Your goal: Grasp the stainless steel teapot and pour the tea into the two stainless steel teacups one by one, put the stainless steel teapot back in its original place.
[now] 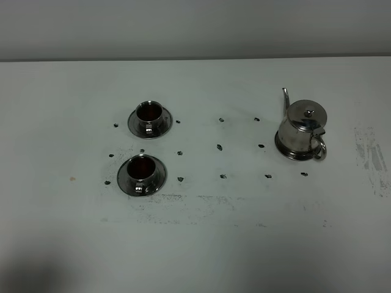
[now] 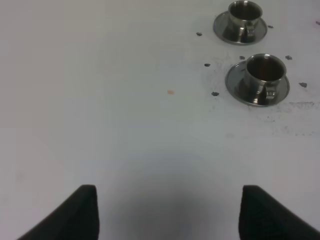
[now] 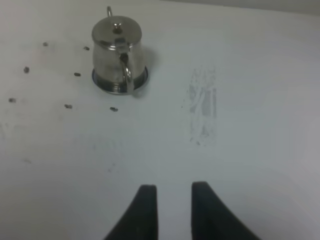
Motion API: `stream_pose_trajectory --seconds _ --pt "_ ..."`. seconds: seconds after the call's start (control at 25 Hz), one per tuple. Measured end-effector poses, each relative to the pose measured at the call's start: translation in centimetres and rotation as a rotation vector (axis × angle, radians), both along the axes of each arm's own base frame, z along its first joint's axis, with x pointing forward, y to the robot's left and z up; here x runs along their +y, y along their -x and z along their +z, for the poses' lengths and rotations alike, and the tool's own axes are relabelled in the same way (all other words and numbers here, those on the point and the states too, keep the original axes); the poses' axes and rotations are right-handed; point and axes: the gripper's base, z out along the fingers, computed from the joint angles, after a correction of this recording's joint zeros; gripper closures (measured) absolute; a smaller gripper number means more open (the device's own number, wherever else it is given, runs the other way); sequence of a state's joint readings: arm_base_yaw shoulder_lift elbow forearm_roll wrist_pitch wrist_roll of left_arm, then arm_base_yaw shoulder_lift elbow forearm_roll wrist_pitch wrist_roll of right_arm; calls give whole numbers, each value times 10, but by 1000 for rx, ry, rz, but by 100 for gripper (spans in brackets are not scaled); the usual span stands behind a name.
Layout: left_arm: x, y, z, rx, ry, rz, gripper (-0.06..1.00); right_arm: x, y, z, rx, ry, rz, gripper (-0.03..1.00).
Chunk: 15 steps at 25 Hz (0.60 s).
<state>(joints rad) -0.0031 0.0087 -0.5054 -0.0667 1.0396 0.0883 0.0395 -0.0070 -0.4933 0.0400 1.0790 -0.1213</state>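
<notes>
The teapot (image 1: pixel 302 130) stands upright on its round coaster (image 1: pixel 287 148) at the right side of the white table (image 1: pixel 195 244), lid on, thin spout pointing toward the far edge and loop handle facing the near edge. Over on the left, two cups sit one behind the other, each centred on its own saucer. The far cup (image 1: pixel 148 114) shows dark reddish-brown tea (image 1: pixel 148 112) inside, and so does the near cup (image 1: pixel 141 166), sitting on its saucer (image 1: pixel 157 177). Small dark marks (image 1: pixel 219 147) dot the tabletop in rows between the cups and the pot.

From the left wrist camera, the left gripper (image 2: pixel 169 212) hangs over bare table with its dark fingers (image 2: pixel 75 215) spread wide apart and nothing between them; both cups lie well ahead of it. From the right wrist camera, the right gripper (image 3: pixel 173 212) has its two fingers (image 3: pixel 142 212) close together with a narrow gap between them, holding nothing. The teapot (image 3: pixel 118 54) stands well apart from it, handle turned toward the camera, a scuffed grey patch (image 3: pixel 202 107) on the table beside it.
</notes>
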Motion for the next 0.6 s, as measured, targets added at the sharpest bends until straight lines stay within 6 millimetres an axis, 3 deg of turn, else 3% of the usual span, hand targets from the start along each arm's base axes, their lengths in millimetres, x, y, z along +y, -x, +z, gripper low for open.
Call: stream_pose_trajectory --seconds 0.6 --pt "0 0 0 0 0 0 37 0 0 0 0 0 0 78"
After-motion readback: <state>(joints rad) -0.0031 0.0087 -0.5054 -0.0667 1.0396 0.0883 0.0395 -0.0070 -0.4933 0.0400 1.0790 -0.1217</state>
